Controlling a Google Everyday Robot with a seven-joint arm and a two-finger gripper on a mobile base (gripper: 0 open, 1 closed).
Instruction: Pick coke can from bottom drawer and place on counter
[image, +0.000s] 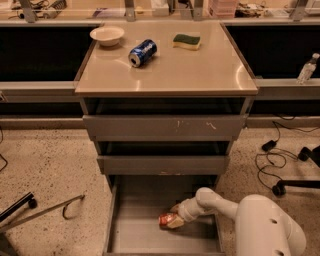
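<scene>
Two upper drawers (160, 128) overhang the bottom drawer (137, 227), where the tool (174, 215) seemingly clasps the coke can (166, 220).

Gripper (176, 218) in bottom drawer (134, 236) partly hides coke can (165, 220); drawer's front cut off below.

No legible text or labels.

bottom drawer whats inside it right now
The coke can is on the bottom drawer floor, with the gripper right at it. The gripper and arm cover part of the can and the floor beneath them.
</scene>
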